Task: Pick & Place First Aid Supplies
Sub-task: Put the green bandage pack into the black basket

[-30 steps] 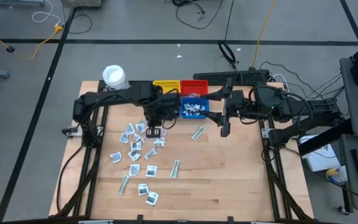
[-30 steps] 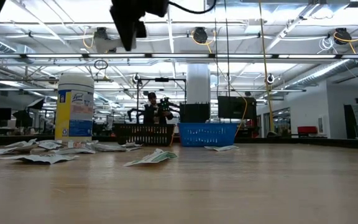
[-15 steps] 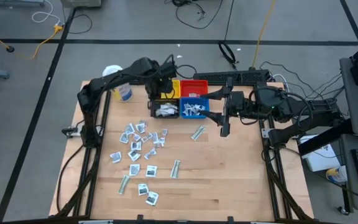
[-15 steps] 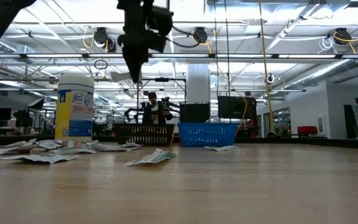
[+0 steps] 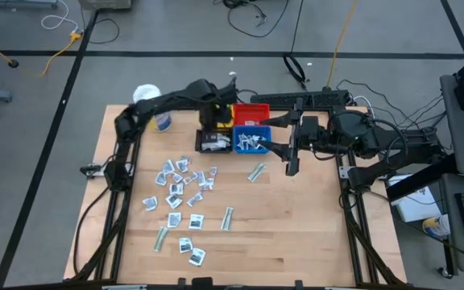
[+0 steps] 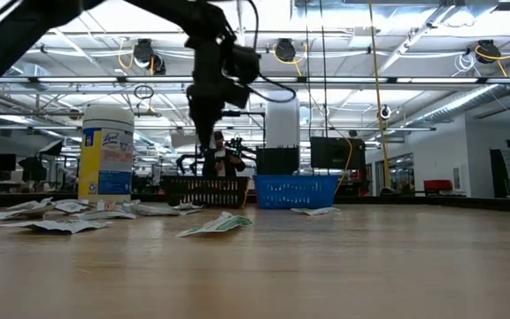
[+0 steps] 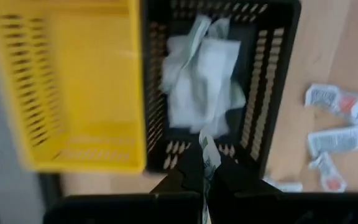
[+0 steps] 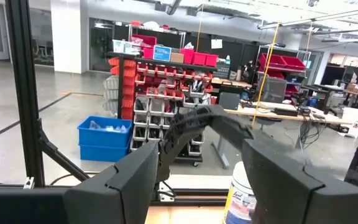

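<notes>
My left gripper [image 5: 213, 130] [image 6: 204, 124] points down over the black bin [image 5: 213, 144] [image 7: 272, 81], shut on one small white packet [image 7: 207, 160]. The black bin holds a heap of white packets [image 7: 201, 81]. Beside it are the yellow bin [image 7: 73, 81], the red bin [image 5: 252, 113] and the blue bin [image 5: 250, 142], which also holds packets. Many first aid supplies [image 5: 182, 189] lie flat on the wooden table, with long strips [image 5: 255, 171] [image 5: 227, 217] among them. My right gripper [image 5: 282, 155] [image 8: 197, 180] hangs open, raised and level, to the right of the bins. My left gripper pinches the small packet between its two fingertips [image 7: 191, 171] from above, fingers pointing down. The packet's free part [image 7: 206, 149] sticks out past the tips, seen edge-on. It is lifted clear, above the black bin's left part.
A white-lidded round jar [image 5: 146, 95] [image 6: 106, 152] stands at the table's far left, partly behind my left arm. Metal frame rails [image 5: 123, 173] [image 5: 350, 201] run along the table's left and right sides. Bare wood lies at the near right [image 5: 296, 234].
My left gripper, still shut, has gone from above the scattered packets toward the table's far edge and sunk, and now stands over the black bin.
</notes>
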